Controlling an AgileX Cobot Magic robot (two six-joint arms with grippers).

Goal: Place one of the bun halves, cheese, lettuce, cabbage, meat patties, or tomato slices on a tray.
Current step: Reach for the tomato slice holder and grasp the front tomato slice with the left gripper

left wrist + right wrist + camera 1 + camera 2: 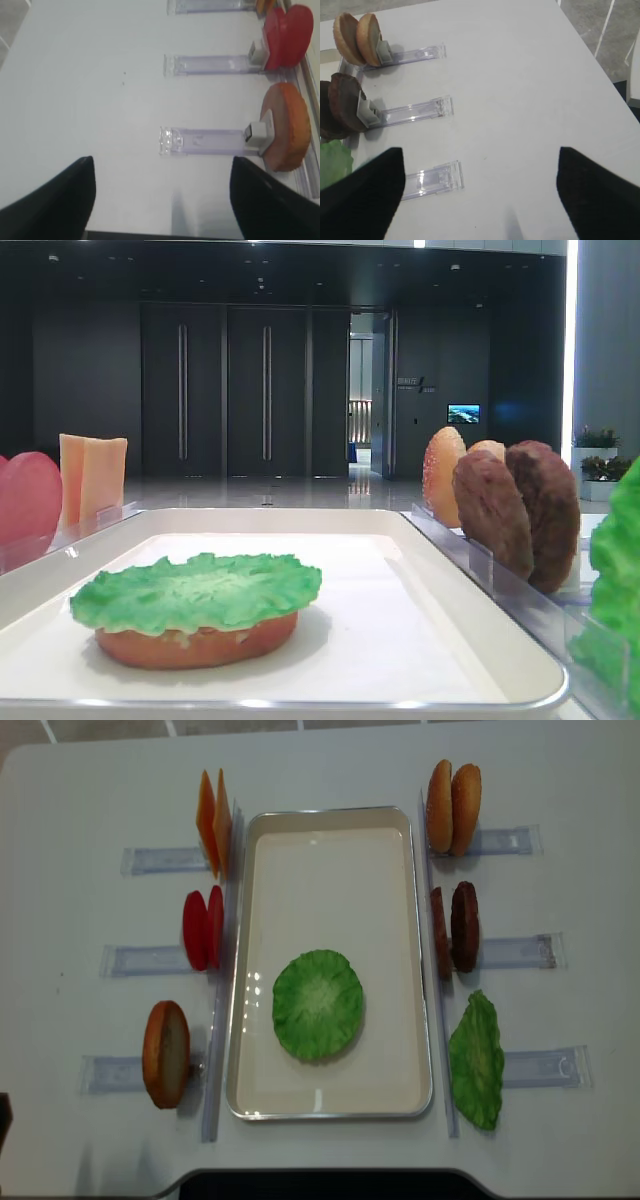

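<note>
The cream-white tray (245, 920) lies in the middle of the table. On it a flat bun half (195, 640) carries the green lettuce (318, 1005) (200, 588). Left of the tray stand the cheese (213, 820), the tomato slices (203, 928) (287, 35) and another bun half (165, 1053) (285, 127). On the right side stand two seeded bun halves (452, 807) (357, 35), the meat patties (455, 928) (340, 107) and a green cabbage leaf (476, 1060) (335, 160). My left gripper (162, 200) and right gripper (480, 195) hang open over bare table, holding nothing.
Clear plastic racks (150, 860) (545, 1067) (200, 141) (432, 180) stick out sideways from both long sides of the tray and hold the food upright. The table's front edge (320, 1175) runs just below the tray.
</note>
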